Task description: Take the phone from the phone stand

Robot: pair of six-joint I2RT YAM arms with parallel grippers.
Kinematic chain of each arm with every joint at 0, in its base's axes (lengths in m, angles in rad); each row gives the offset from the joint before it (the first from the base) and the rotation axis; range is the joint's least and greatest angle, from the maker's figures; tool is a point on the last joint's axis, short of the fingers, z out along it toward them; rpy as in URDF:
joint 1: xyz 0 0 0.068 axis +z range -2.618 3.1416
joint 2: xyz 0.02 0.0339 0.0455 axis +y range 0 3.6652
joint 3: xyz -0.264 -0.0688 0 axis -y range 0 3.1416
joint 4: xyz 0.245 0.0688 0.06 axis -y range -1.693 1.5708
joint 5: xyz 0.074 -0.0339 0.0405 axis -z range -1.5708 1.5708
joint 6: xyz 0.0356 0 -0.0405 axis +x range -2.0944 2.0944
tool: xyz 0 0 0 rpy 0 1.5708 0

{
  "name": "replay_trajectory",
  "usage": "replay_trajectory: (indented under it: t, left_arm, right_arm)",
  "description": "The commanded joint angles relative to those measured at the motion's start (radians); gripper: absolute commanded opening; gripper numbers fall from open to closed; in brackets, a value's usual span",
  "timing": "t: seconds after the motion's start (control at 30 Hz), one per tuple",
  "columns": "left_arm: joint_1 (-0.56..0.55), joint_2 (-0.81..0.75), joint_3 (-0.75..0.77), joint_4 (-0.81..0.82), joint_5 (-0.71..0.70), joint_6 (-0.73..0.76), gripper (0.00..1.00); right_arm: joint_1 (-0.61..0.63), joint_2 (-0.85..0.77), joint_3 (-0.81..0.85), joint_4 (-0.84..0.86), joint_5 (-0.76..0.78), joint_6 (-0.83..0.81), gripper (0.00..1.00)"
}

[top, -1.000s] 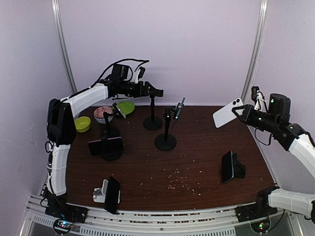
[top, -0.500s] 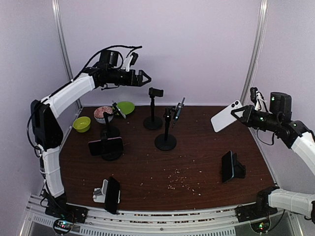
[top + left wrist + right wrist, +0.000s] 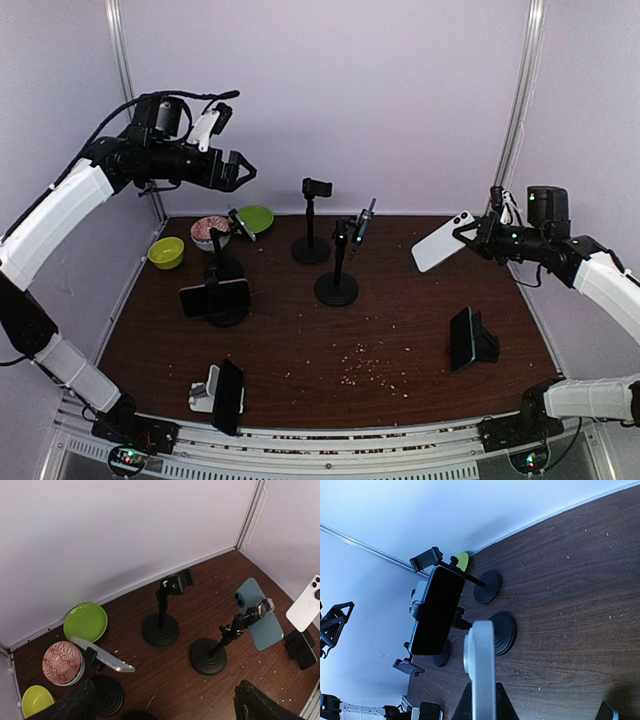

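right gripper (image 3: 466, 232) clamped on the edge of the white phone (image 3: 438, 242) (left gripper (image 3: 238, 170) aloft, fingers apart, empty): best lowered slowly, flat, onto the table (image 3: 400, 340).

Wht phone (image 3: 438, 243) tilted, aloft @ rt; clamp stand (image 3: 310, 247) empty.

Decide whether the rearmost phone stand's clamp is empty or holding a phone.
Empty. The rearmost phone stand shows a bare clamp in the top and left wrist views, with no phone in it.
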Motion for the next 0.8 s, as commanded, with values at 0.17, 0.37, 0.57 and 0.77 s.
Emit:
replay_trajectory:
  t: [0.17, 0.37, 0.57, 0.77]
  left_arm:
    - [0.0, -0.145, -0.27, 0.096, -0.12, 0.012, 0.98]
    - [0.0, -0.192, -0.314, 0.116, 0.0, 0.018, 0.98]
    - [-0.001, -0.234, -0.326, 0.116, -0.001, 0.016, 0.98]
    - [-0.018, -0.255, -0.34, 0.125, 0.0, 0.018, 0.98]
  right_arm:
    - [-0.003, 0.163, -0.035, 0.278, -0.03, 0.06, 0.0]
    - [-0.005, 0.298, 0.016, 0.331, -0.072, 0.007, 0.0]
    - [-0.011, 0.419, 0.046, 0.421, -0.118, 0.034, 0.0]
    - [-0.028, 0.564, 0.095, 0.518, -0.154, 0.023, 0.0]
